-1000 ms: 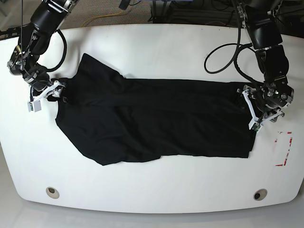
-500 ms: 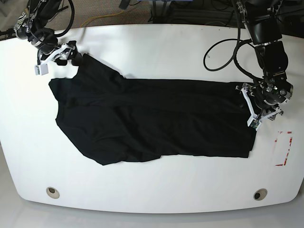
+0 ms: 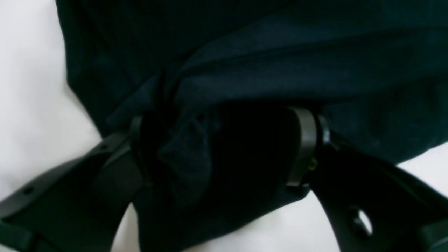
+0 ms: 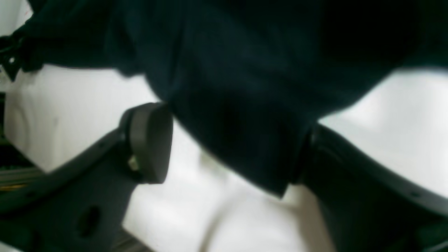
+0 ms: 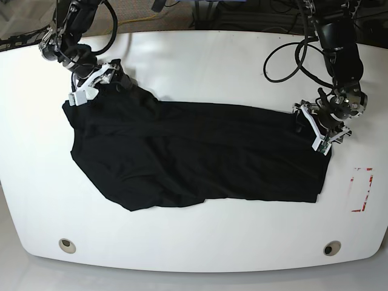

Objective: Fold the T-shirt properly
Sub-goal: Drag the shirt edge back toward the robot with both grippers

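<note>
Two grippers are at the cloth. The left gripper [image 3: 224, 147] has black fabric bunched between its jaws, which are still part open around the hem edge of the T-shirt [image 5: 194, 151]; in the base view it sits at about three o'clock of the garment [image 5: 320, 126]. The right gripper [image 4: 227, 147] is less plain: cloth drapes between its jaws, one pad [image 4: 150, 140] stands clear of the fabric with white table showing beside it, and the other side is hidden, so I cannot tell whether it grips. In the base view it is at about ten o'clock [image 5: 100, 79], at the sleeve corner.

The T-shirt lies spread lengthwise across the middle of the white table [image 5: 194, 242], mostly flat, with a slanting lower edge toward seven o'clock (folded unevenly there, by the look of it).

It should handle as light, limp and soft, sagging wherever unsupported and dragging wrinkles along. Best hold is probably at corners and hems, where doubled fabric gives the pads something to bite.
</note>
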`<state>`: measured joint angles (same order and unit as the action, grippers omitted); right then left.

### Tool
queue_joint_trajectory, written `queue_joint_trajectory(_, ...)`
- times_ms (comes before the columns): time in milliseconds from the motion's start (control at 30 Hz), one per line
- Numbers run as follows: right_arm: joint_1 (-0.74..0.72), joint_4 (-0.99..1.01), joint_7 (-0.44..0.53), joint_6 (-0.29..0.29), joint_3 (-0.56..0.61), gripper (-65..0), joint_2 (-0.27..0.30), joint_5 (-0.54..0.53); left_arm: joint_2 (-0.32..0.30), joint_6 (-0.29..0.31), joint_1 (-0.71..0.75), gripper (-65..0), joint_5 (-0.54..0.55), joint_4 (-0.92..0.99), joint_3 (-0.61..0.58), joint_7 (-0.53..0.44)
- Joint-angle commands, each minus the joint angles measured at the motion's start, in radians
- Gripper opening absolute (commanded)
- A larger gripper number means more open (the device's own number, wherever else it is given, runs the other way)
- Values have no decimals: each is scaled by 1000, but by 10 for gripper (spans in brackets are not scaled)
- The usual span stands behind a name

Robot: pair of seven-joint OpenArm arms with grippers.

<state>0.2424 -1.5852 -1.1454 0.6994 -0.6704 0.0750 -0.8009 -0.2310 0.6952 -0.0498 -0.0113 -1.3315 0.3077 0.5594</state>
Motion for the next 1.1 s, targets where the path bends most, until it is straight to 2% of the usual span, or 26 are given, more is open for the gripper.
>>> queue_joint_trajectory(0,-30,9,3,-1,-4,-333,-7,45,-11,-19,-8,-229,-9,19,2,6)
queue_joint_trajectory(67,-30,-8,3,-1,-2,-509,-11,41,-11,-21,1,-229,-9,14,2,6)
queue_joint_trajectory(133,-28,-36,0,-1,-2,-644,-11,41,-11,-19,34,-229,-9,8,0,6)
queue_joint_trajectory(300,18,-194,-29,-1,-5,-650,-10,38,-11,-15,136,-229,-9,-107,0,6)
queue_joint_trajectory(433,68,-335,-41,-1,-9,-650,-10,-15,-11,-15,215,-229,-9,-184,0,6)
queue_joint_trajectory(500,88,-376,-41,-1,-10,-650,24,-58,-12,-15,259,-229,-9,-222,0,6)
queue_joint_trajectory(700,58,-383,-41,-1,-12,-650,95,-165,-67,-13,351,-229,-8,-285,0,6)
queue_joint_trajectory(833,2,-381,-41,-1,-12,-650,127,-170,-71,-13,370,-229,-8,-291,6,6)
queue_joint_trajectory(933,-56,-373,-41,-1,-4,-650,131,-167,-101,-13,380,-229,-6,-290,6,6)
queue_joint_trajectory(1067,-151,-249,-41,-1,24,-650,151,-153,-107,-13,380,-229,-8,-290,6,6)
